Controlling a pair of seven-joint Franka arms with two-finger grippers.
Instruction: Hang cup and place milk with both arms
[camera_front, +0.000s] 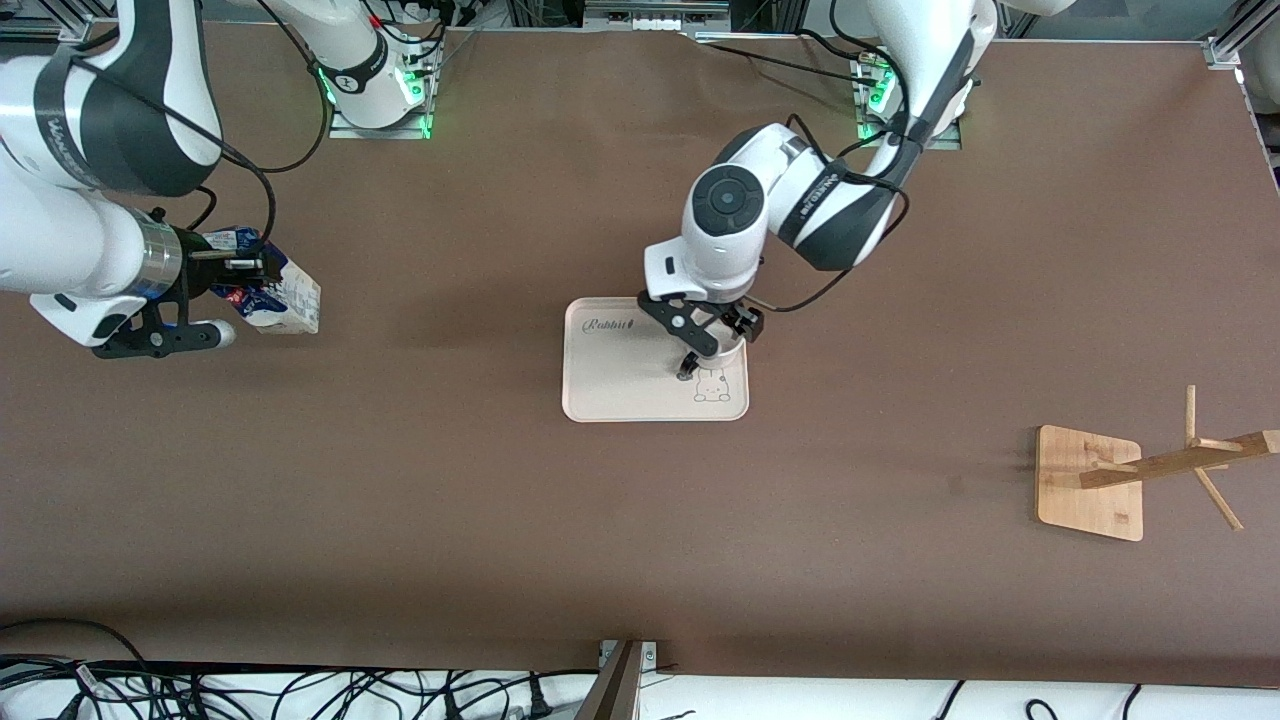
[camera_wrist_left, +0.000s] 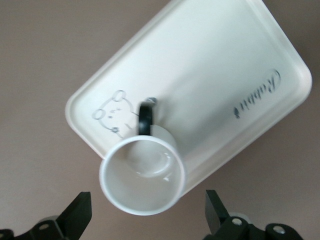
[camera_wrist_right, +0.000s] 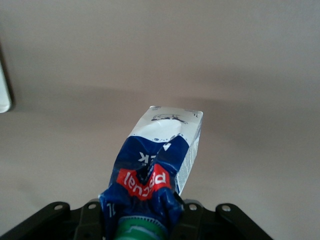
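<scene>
While the right gripper (camera_front: 240, 268) clamps the blue-and-white gable-top milk carton (camera_front: 285, 295) above the table's right-arm end, the left gripper (camera_front: 712, 345), fingers spread, hovers over the small white cup (camera_wrist_left: 142, 175) on the cream rectangular tray (camera_front: 610, 375).

So there's a cream tray (camera_front: 620, 375) with "Rabbit" lettering and a little bunny drawing sitting mid-surface on the brown surface (camera_front: 500, 520). A wooden rack (camera_front: 1150, 470) with pegs and a square base stands well apart, toward the left arm's end and nearer the front camera.
</scene>
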